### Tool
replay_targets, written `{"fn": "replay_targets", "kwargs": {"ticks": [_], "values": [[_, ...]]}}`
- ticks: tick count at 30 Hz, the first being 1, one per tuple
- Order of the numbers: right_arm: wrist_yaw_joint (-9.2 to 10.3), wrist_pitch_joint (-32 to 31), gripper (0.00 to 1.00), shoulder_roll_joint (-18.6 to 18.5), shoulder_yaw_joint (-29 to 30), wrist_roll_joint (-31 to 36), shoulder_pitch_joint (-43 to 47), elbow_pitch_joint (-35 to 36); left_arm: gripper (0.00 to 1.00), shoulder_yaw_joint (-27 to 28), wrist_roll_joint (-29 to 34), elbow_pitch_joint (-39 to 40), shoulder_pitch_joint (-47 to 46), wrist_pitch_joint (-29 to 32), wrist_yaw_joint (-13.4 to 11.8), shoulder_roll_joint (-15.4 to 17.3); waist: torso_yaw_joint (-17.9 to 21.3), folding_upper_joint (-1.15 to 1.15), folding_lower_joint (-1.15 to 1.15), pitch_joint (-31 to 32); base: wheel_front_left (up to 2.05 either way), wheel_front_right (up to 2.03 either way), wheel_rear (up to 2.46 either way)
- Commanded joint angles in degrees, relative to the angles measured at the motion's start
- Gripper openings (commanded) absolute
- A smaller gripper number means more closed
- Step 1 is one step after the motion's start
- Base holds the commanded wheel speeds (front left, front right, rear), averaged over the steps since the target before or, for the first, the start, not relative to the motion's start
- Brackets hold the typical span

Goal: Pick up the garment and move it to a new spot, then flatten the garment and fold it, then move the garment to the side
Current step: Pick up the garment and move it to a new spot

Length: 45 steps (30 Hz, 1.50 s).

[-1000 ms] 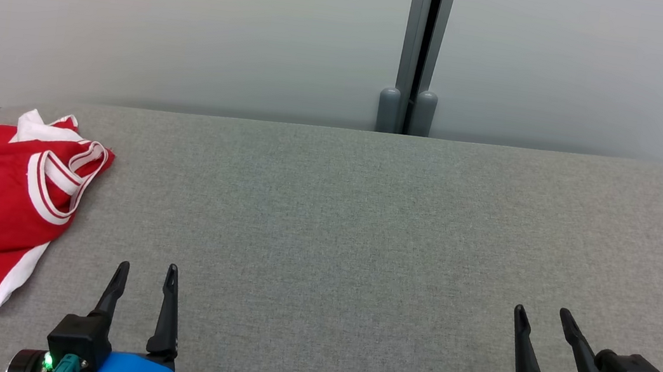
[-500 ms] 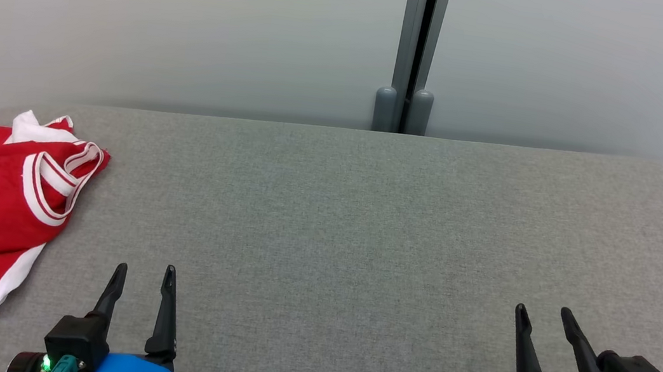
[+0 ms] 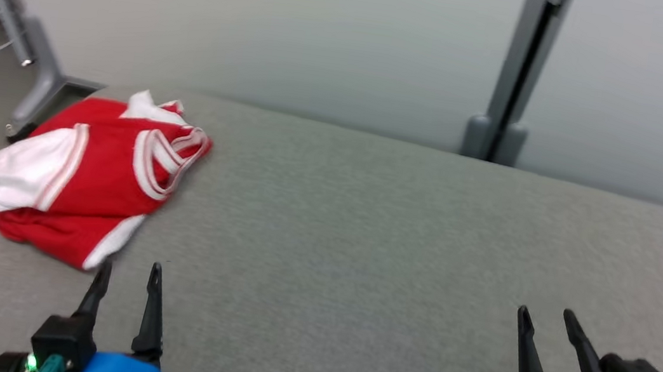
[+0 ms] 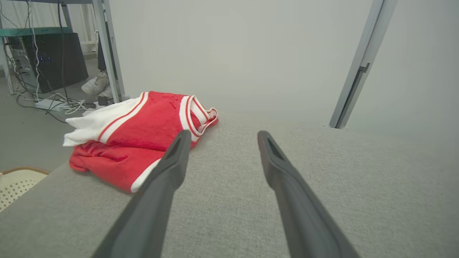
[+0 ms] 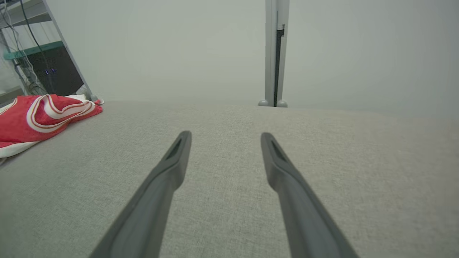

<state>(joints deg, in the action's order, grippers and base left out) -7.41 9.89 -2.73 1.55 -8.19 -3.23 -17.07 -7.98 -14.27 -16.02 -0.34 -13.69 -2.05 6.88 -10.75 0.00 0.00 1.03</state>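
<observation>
The head camera has swung left since a second ago, so the crumpled red-and-white garment point(image 3: 89, 186) now sits further in from the picture's left edge, lying as before on the table's point(image 3: 362, 247) far left corner. The left gripper point(image 3: 130, 267), just short of the garment, and the right gripper point(image 3: 545, 311), well apart from it, both stay spread and empty.

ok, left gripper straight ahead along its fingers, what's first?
Probably the crumpled red-and-white garment: the left gripper points at its near right edge. Height unclear; it may only graze it.
</observation>
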Motion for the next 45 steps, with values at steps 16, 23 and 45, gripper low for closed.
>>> {"fn": "replay_targets", "kwargs": {"ticks": [16, 23, 45], "values": [[-0.14, -0.34, 1.00, -0.29, -1.90, -0.19, 0.47, -0.03, 1.00, -0.02, -0.81, 4.02, 3.65, 1.66, -1.78, 1.09, -13.53, 0.00, 0.00, -0.95, 0.00, 0.00, 0.00], [-0.14, -0.20, 1.00, -0.29, -2.38, -0.38, -0.30, -0.35, 1.00, 0.41, -1.31, 4.84, 3.32, 1.87, -2.14, 1.33, -13.19, 0.00, 0.00, -1.49, 0.00, 0.00, 0.00], [-0.10, -2.08, 1.00, -0.29, 1.27, 3.81, -6.47, 10.10, 1.00, 14.09, -14.74, 7.36, -25.36, 28.47, 0.02, 16.68, -0.85, 0.00, 0.00, -20.90, 0.00, 0.00, 0.00]]}}
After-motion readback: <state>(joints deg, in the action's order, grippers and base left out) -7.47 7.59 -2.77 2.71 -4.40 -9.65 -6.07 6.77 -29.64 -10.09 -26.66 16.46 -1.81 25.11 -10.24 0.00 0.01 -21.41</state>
